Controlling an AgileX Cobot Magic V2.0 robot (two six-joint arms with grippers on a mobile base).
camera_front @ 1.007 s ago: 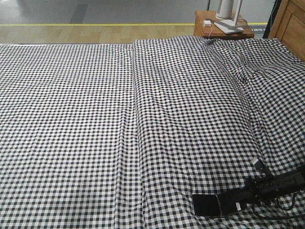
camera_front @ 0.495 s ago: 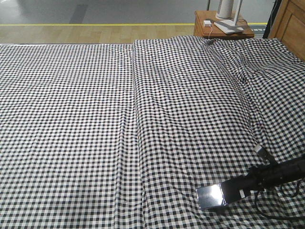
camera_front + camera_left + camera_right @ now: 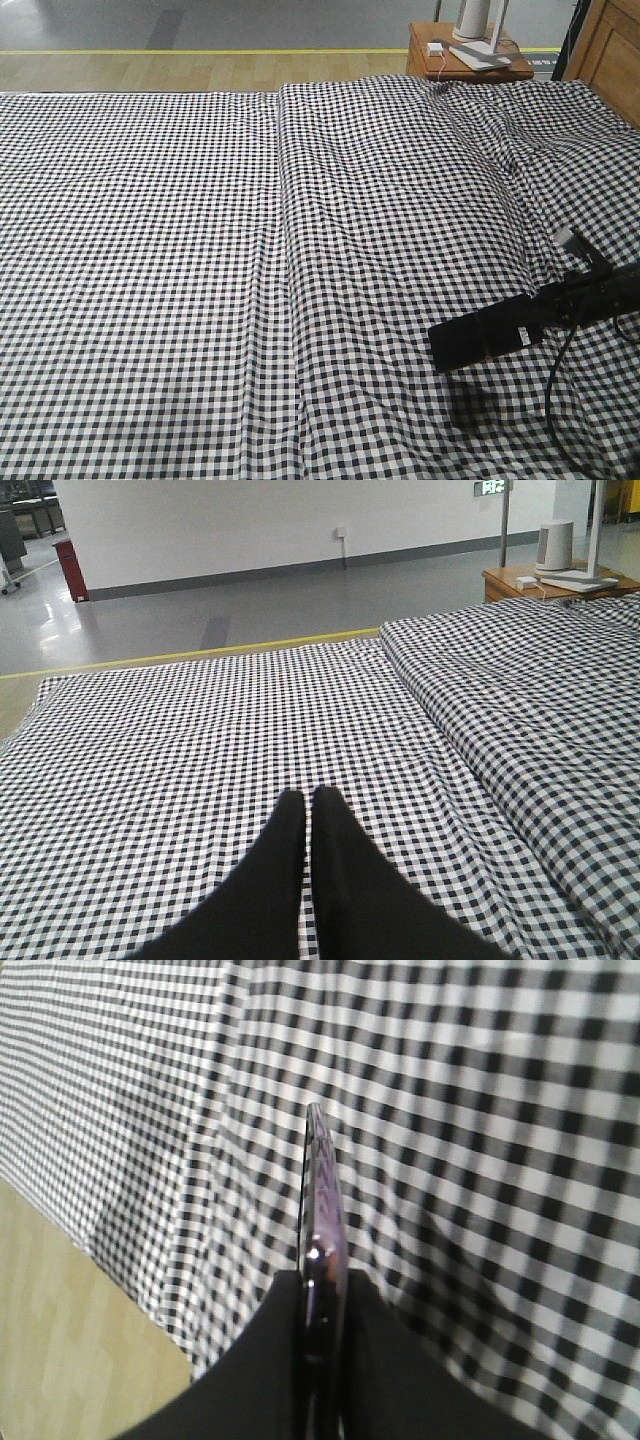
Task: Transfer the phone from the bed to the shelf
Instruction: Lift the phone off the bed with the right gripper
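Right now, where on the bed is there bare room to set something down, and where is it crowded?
The bed is bare everywhere left of the lengthwise fold, and from the fold to the far-right wrinkles. Only the near right is crowded: the right gripper holds the phone above it, cable trailing.

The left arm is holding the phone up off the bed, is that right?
Not the left: the right jaws hold the phone up off the bed, as the right wrist view shows. The left jaws are shut on nothing.
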